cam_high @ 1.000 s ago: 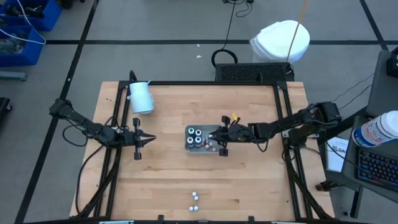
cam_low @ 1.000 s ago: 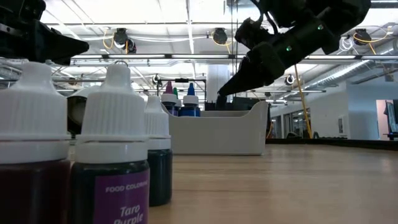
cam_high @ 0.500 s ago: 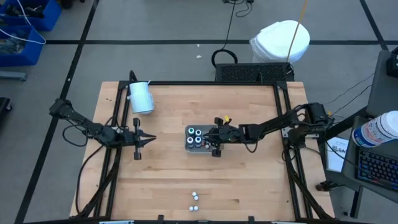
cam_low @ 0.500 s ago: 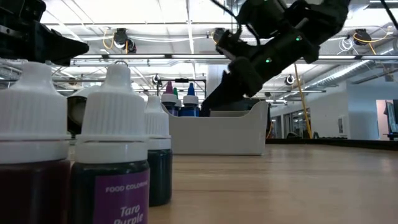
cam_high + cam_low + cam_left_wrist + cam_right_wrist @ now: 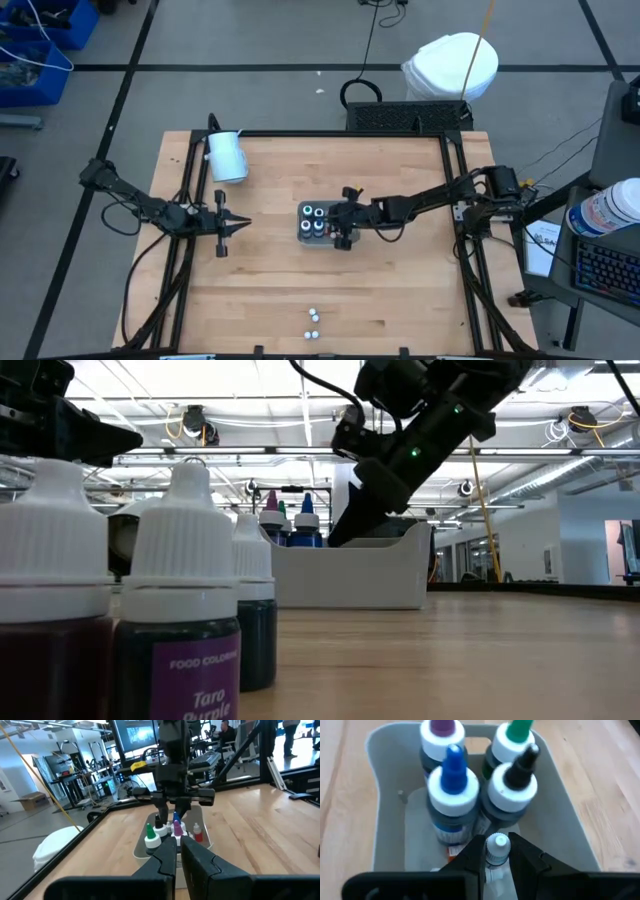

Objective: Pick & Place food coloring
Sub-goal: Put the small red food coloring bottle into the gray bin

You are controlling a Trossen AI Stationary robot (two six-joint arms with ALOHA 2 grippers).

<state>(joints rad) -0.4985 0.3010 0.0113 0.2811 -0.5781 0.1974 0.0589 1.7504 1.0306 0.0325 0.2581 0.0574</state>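
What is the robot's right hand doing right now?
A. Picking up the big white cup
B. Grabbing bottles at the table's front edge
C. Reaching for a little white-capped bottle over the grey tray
C: in the right wrist view, the right gripper has its fingers part open around a small white-capped bottle above the grey tray.

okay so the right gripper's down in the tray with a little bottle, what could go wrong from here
The right gripper is part open around a small white-capped bottle, low over the grey tray. The blue-tipped bottle and black-tipped bottle stand close ahead, so pushing forward could tip them. The fingers are around only the cap, so the bottle might slip or swing when lifted.
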